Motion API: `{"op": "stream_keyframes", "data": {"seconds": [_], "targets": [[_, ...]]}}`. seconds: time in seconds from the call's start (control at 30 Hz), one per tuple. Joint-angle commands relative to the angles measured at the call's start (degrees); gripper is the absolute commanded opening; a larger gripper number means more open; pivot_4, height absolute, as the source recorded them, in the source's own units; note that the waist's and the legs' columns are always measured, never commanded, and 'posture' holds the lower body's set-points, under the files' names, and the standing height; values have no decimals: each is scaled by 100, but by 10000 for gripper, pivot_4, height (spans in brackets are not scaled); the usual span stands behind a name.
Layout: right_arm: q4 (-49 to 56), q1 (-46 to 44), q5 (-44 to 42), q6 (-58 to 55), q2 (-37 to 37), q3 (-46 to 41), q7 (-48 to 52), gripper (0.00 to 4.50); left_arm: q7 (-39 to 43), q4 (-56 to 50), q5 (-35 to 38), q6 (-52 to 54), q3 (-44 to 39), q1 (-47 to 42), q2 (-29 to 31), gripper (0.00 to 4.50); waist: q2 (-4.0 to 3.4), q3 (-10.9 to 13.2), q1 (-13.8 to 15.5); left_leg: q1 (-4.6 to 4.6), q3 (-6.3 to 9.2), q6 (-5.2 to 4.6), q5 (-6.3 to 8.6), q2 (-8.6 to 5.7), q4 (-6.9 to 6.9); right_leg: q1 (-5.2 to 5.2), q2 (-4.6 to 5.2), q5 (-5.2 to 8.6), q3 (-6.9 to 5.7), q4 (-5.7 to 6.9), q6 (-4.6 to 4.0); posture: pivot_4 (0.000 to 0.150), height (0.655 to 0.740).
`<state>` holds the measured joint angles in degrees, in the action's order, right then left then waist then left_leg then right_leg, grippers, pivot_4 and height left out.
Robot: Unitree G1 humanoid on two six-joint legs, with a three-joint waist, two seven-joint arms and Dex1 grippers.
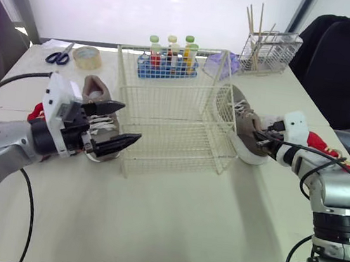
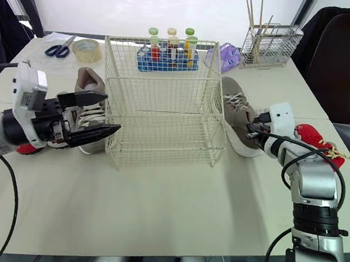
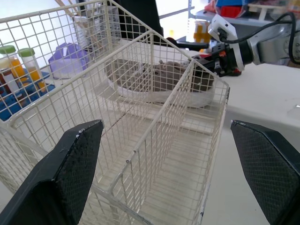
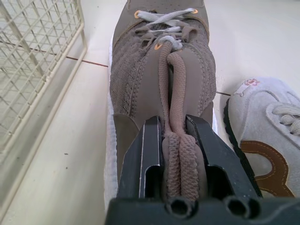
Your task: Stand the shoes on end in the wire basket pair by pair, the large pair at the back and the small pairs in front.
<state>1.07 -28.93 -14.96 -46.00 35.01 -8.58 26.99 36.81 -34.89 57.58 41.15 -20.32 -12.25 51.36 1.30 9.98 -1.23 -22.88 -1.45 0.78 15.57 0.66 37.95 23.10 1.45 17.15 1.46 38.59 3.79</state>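
Note:
The cream wire basket (image 1: 177, 109) stands mid-table with nothing inside. One large brown shoe (image 1: 245, 123) lies against its right side. My right gripper (image 4: 174, 125) is shut on that shoe's tongue. The other large brown shoe (image 1: 97, 96) lies to the left of the basket, just behind my left gripper (image 1: 131, 121), which is open and points at the basket's left wall. A small red shoe (image 1: 321, 143) lies behind my right wrist, and another red shoe (image 1: 36, 113) peeks out by my left wrist. A small grey shoe (image 4: 269, 136) sits beside the held brown one.
Behind the basket stand a blue rack of tubes (image 1: 168, 66), a purple object (image 1: 222, 63) and a wire caddy with sticks (image 1: 269, 52). A tape roll (image 1: 87, 57) and scissors (image 1: 58, 57) lie at the back left. A black (image 1: 344, 56) chair stands at the back right.

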Motion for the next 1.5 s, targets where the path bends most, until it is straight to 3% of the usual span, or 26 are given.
{"op": "stream_keyframes", "data": {"seconds": [0.03,0.5,0.7,0.93,1.1,1.3,1.5], "targets": [[206,-284,-287,163,-83,-303,58,2365,-92,-3,174,-34,-156,-233,-44,45000,-4,3,2,0,0,0,0,0,0,1,0,0,0,0,0,1500,7400],[199,-2027,-526,802,363,-1111,-344,2365,-135,881,378,48,127,-1483,-361,45000,-36,22,42,-56,-2,-3,1,-6,7,53,4,-2,-1,-1,3,1500,7400],[-68,-2990,-736,1776,868,-929,751,2365,-284,1630,661,289,-55,-2337,-416,45000,-57,39,20,-56,-4,-4,1,-5,6,58,2,-2,-1,3,4,1500,7400],[-183,-3500,-1034,2585,1216,-413,2516,2365,-4,2326,876,591,-455,-2825,62,45000,-56,39,-2,-56,-5,-7,3,-1,3,57,0,-2,-1,-6,4,1500,7400],[-427,-3778,-783,3332,1236,180,3492,2365,170,2505,1316,1063,-781,-2967,539,45000,-54,42,11,-55,-5,-7,3,-2,10,55,4,-2,-1,-3,5,1500,7400],[-994,-3944,-202,4717,1055,671,3955,2365,-21,2564,1977,1545,-1174,-2888,784,45000,-50,44,27,-56,-4,-7,4,-2,8,56,7,-2,-3,-6,5,1500,7400],[-1232,-3965,19,5683,847,882,4179,2365,-151,2524,2156,1802,-1345,-2598,912,45000,-50,49,10,-55,-3,-5,3,-1,12,59,7,-2,-2,2,5,1500,7400]]}}
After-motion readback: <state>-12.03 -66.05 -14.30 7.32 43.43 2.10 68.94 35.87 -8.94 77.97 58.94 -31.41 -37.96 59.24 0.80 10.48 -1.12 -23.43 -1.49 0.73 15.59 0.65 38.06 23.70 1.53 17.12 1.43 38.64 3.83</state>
